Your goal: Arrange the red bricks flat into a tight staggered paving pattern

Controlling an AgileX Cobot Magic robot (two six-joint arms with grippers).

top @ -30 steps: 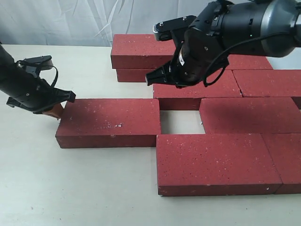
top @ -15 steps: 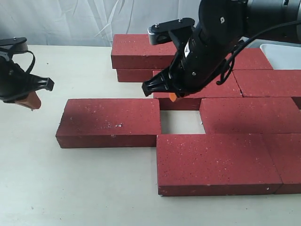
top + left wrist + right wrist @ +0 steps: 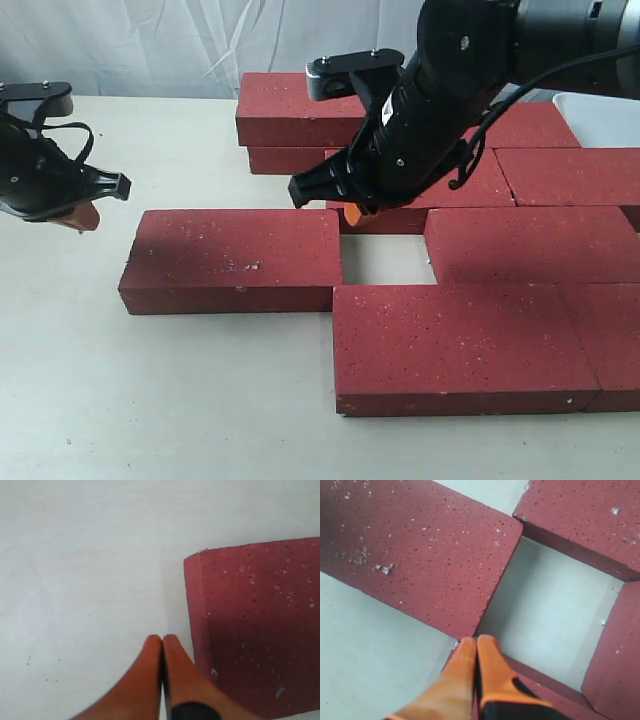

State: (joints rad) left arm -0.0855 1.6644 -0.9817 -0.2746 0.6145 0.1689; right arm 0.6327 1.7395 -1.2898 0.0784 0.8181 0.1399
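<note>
Several dark red bricks lie flat on the pale table. One red brick sits at the left of the group, with a small square gap of bare table to its right. My left gripper is shut and empty, hovering left of that brick's end, apart from it. My right gripper is shut and empty too, its orange fingertips high above the gap's near left corner. The right wrist view has the gripper at the left brick's corner.
Two stacked bricks sit at the back, behind the right arm. More bricks fill the front right and right side. A white container stands at the far right. Bare table spreads to the left and front.
My left gripper pulled away from the left brick's end, lifting up and left, then edged back toward it. My right gripper came to the left, to the gap's corner.
</note>
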